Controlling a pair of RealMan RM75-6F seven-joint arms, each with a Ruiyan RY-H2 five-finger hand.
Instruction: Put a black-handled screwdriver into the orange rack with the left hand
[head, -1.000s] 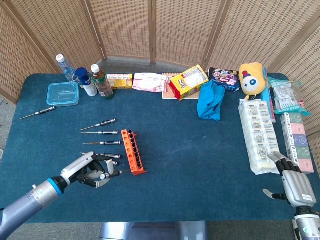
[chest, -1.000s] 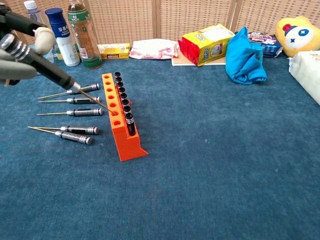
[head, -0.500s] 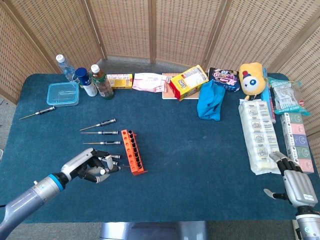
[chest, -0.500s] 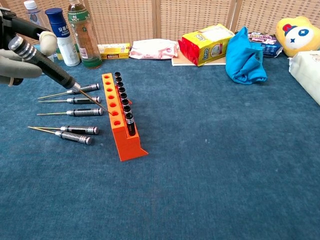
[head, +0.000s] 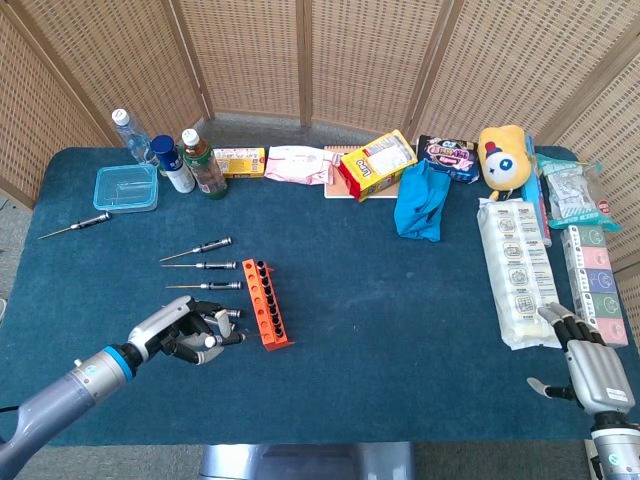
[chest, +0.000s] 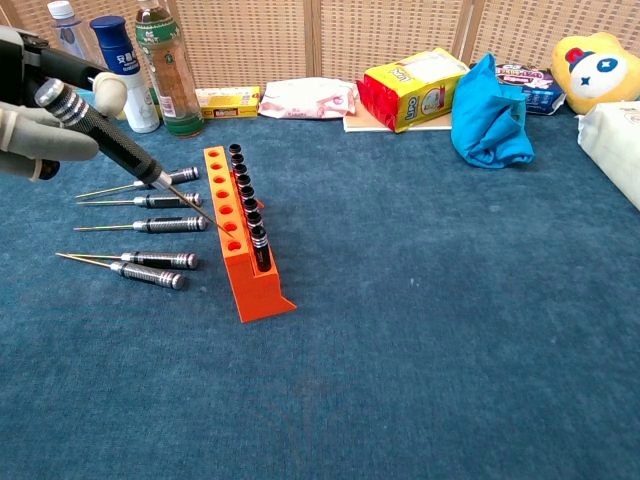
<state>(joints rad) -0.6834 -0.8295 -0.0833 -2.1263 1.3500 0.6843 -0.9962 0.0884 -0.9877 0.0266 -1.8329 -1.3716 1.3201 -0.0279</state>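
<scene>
Left hand (chest: 45, 125) sits at the upper left of the chest view, fingers wrapped round a black-handled screwdriver (chest: 105, 138); the tool is tilted, handle up toward the left edge, thin shaft slanting down to the right; its tip is right at the left row of holes in the orange rack (chest: 243, 240), near the row's front end, though whether it is inside a hole I cannot tell. In the head view the same hand (head: 185, 335) shows at lower left, just left of the rack (head: 265, 316); the held tool is mostly hidden among the fingers there.

The rack lies on the blue tabletop (chest: 450, 330), left of centre in the frame; its right row already carries a line of black handles (chest: 248, 205) standing upright; the left row shows open holes.

Loose screwdrivers (chest: 150, 225) lie flat on the cloth left of the rack, handles toward it, tips toward the left edge; another one (head: 75, 227) lies well apart at the far left of the head view, below a blue-lidded container (head: 126, 187).

Right hand (head: 590, 365) rests at the lower right corner of the head view, fingers extended and apart, nothing in them, just below a long white package (head: 518, 270).

Bottles (chest: 165, 65) stand at the upper left.
</scene>
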